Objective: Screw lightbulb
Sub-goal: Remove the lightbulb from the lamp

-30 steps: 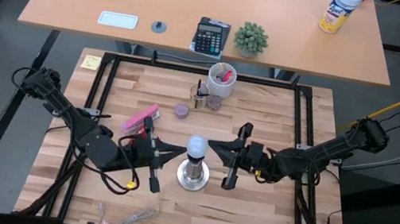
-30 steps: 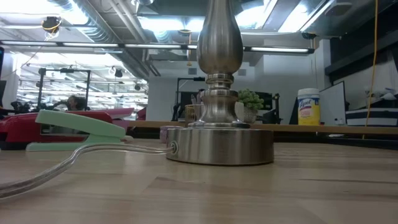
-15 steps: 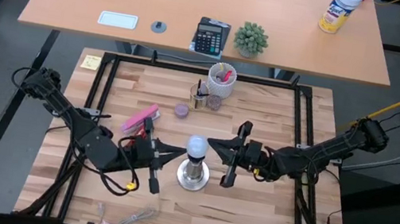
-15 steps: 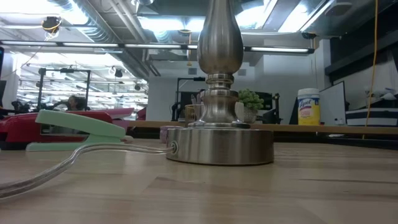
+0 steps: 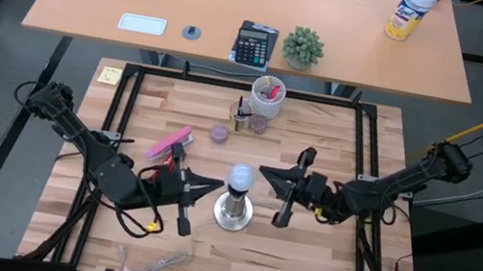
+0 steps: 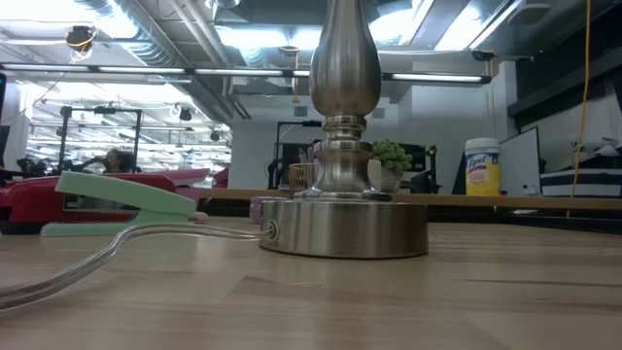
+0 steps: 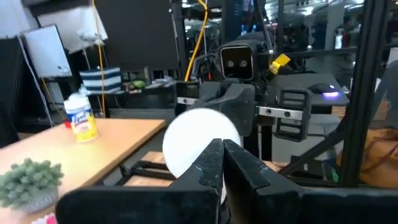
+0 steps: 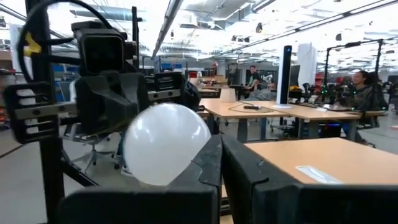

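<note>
The frosted-white lightbulb (image 5: 240,176) stands upright in the top of the silvery socket stand (image 5: 233,212), mid-table. The low view shows only the stand's round base (image 6: 342,229), resting flat on the wood, and its stem. My left gripper (image 5: 220,186) is shut, lies level and points at the globe from the table's left. The globe (image 7: 194,140) shows right behind its fingertips. My right gripper (image 5: 262,170) is shut, almost level and points at the globe (image 8: 163,143) from the right, with a narrow gap to it in the high view. My left gripper points its shut fingertips (image 7: 217,155) level at the left side of the bulb's globe (image 7: 186,134). I cannot tell whether they touch it.
A white cup (image 5: 267,96), a small holder (image 5: 240,116) and a purple bit (image 5: 218,133) stand at the table's far middle. A pink stapler (image 5: 169,144) lies behind my left arm. A green stapler (image 6: 121,199) and a clear cord (image 6: 117,248) lie left of the stand's base.
My right gripper has drawn back a little from the bulb toward the table's right edge, and it stays shut. The bulb and the stand keep their place.
</note>
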